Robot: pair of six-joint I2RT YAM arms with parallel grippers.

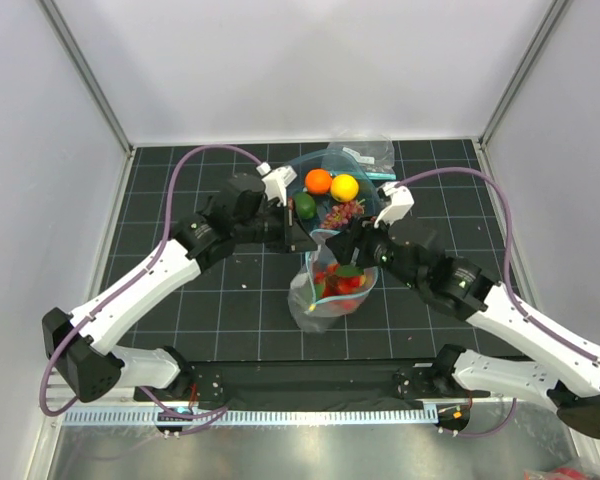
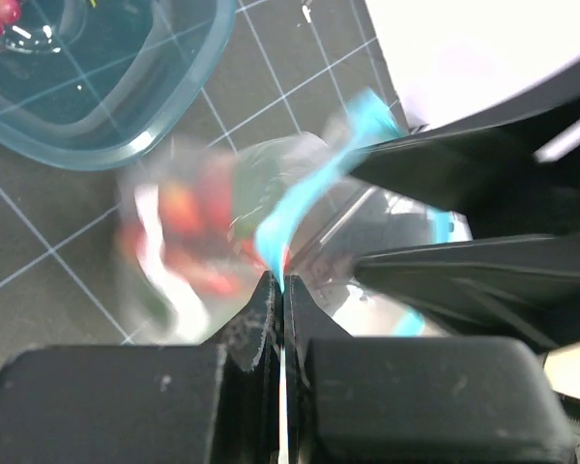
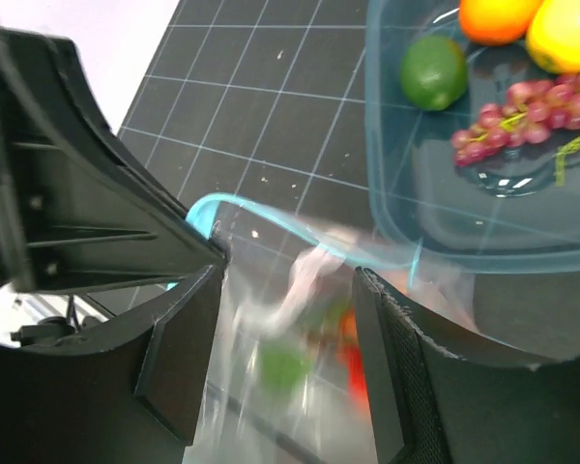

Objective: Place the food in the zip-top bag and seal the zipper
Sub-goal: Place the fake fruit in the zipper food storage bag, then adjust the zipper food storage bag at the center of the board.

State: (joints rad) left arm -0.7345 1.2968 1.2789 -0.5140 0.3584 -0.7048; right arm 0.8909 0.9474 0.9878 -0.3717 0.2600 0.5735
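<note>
The zip-top bag hangs above the mat, red strawberries showing through it. My left gripper is shut on the bag's teal zipper and holds the mouth up. In the top view my left gripper faces my right gripper across the bag's mouth. My right gripper stands open, with the blurred bag between its fingers, touching neither. An orange, a lemon, a lime and a grape bunch lie in the tub behind.
The teal translucent tub stands just behind the bag, its rim close to my right fingers. A smaller clear bag lies behind the tub. White walls close in the mat on three sides.
</note>
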